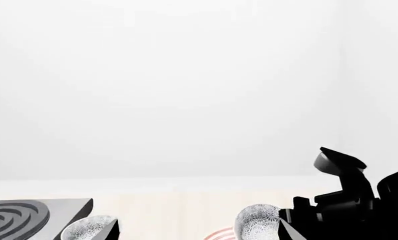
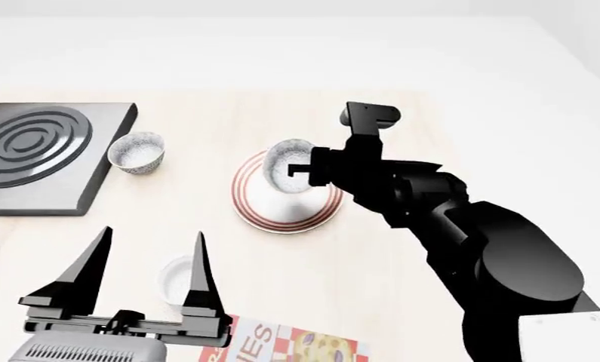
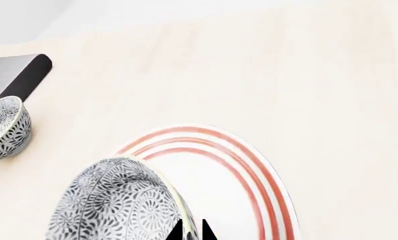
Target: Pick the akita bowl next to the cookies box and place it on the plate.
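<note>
We see the akita bowl [image 2: 285,164], white with a fine dark grey pattern inside and outside, held tilted over the plate [image 2: 256,205], its rim pinched by the right gripper [image 2: 302,170]; whether it touches the plate we cannot tell. The plate, round and white with thin red rings at its rim, lies flat mid-table. The red cookies box [image 2: 300,345] lies flat at the near edge, partly cut off
</note>
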